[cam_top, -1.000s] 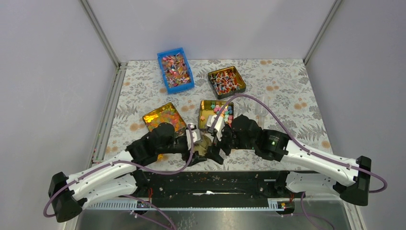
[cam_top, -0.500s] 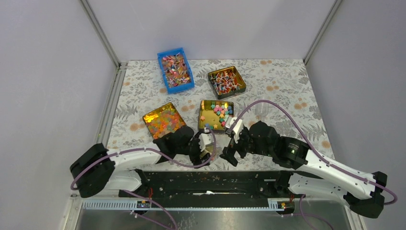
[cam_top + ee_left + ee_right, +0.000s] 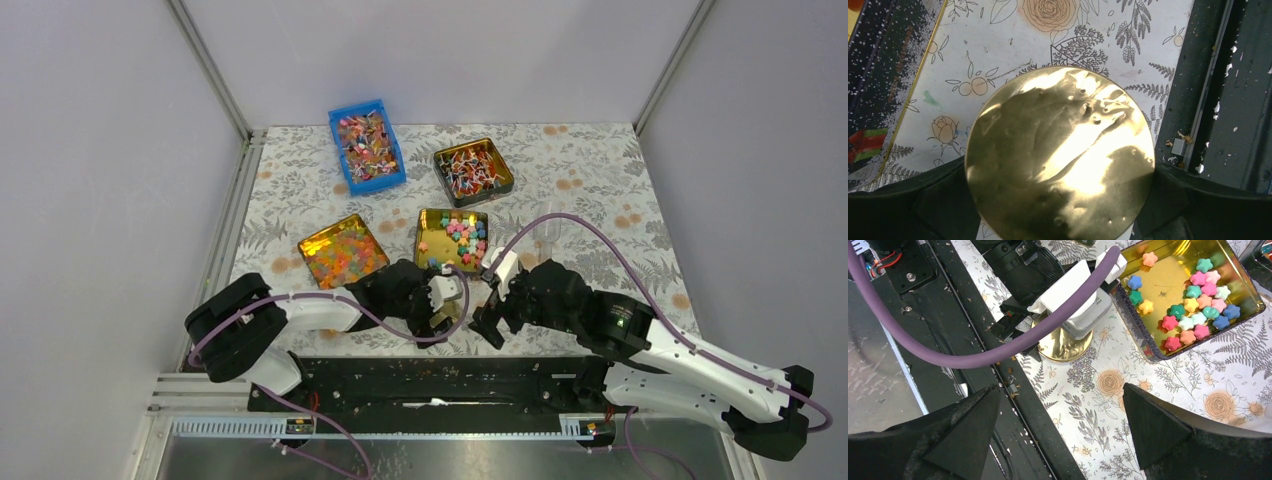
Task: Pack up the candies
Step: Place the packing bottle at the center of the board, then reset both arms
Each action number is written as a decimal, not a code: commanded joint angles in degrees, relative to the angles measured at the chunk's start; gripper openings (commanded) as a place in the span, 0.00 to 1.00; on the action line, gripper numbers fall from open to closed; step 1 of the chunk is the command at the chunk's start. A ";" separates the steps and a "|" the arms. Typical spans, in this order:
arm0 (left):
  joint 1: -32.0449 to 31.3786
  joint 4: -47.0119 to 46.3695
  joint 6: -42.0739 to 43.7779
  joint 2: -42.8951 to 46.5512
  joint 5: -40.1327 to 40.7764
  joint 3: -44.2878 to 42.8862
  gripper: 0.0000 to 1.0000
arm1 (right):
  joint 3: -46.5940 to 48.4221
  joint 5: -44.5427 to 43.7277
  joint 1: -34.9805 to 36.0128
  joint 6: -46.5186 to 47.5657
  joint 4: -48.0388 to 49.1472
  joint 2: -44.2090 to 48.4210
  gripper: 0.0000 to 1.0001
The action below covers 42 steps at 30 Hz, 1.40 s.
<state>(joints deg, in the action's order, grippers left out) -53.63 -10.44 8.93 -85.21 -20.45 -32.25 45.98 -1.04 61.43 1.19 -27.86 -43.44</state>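
Here, candies (image 3: 1204, 301) sit in a gold tin (image 3: 1168, 282); right claw (image 3: 1060, 392) gapes empty; left claw (image 3: 1059, 167) straddles disc (image 3: 1063, 346), grip unclear.

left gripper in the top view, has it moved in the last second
Yes. The left gripper has come down, from well above the table to just over it.

Multicoloured candies (image 3: 1198, 310), gold tin (image 3: 1168, 275), floral table (image 3: 1148, 405)

On my feed the floral cloth (image 3: 600, 200) carries a blue bin (image 3: 378, 186) of wrapped sweets (image 3: 366, 145) far left, a dark square tin (image 3: 505, 185) of twisted wrappers (image 3: 470, 168) near it, a gold tin (image 3: 310, 244) of orange gummies (image 3: 348, 255) nearer — and a round gold disc (image 3: 1060, 155) by the black rail (image 3: 1218, 100).
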 commanded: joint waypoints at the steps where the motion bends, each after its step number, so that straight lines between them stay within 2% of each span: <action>1: -0.25 -4.77 -0.46 1.36 0.21 -1.64 0.99 | 0.81 -2.11 -0.38 -0.19 0.37 -0.48 1.00; 9: -0.32 -1.20 -0.29 8.34 -1.51 0.22 0.99 | 2.17 -0.45 -0.52 0.87 0.49 -2.92 1.00; 15: 0.43 3.94 0.22 17.49 -6.99 2.72 0.99 | 4.03 7.17 -3.09 2.03 0.81 -6.14 1.00; 20: 4.64 4.99 -3.12 25.66 -12.53 4.89 0.99 | 4.25 14.12 -8.28 1.17 3.58 -8.66 1.00; 27: 15.93 0.02 -10.20 32.75 -16.22 5.96 0.99 | 2.79 19.71 -17.96 -3.30 8.55 -11.28 1.00; 32: 29.31 -8.84 -17.74 34.73 -19.99 8.85 0.99 | -0.09 21.97 -29.36 -6.46 11.95 -11.13 1.00; 39: 49.96 -15.09 -25.49 37.36 -21.65 12.76 0.99 | -5.51 17.93 -44.63 -6.46 14.14 -9.89 0.99; 41: 54.28 -15.10 -26.04 39.03 -18.83 13.18 0.99 | -7.94 15.25 -48.86 -6.30 15.74 -9.39 1.00; 42: 55.66 -11.95 -23.65 39.55 -16.37 12.60 0.99 | -9.10 13.16 -50.04 -6.03 16.78 -9.09 1.00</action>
<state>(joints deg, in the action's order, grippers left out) -3.88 -19.14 -13.32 -48.75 -39.33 -19.62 40.12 17.43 16.56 -4.54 -15.70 -54.24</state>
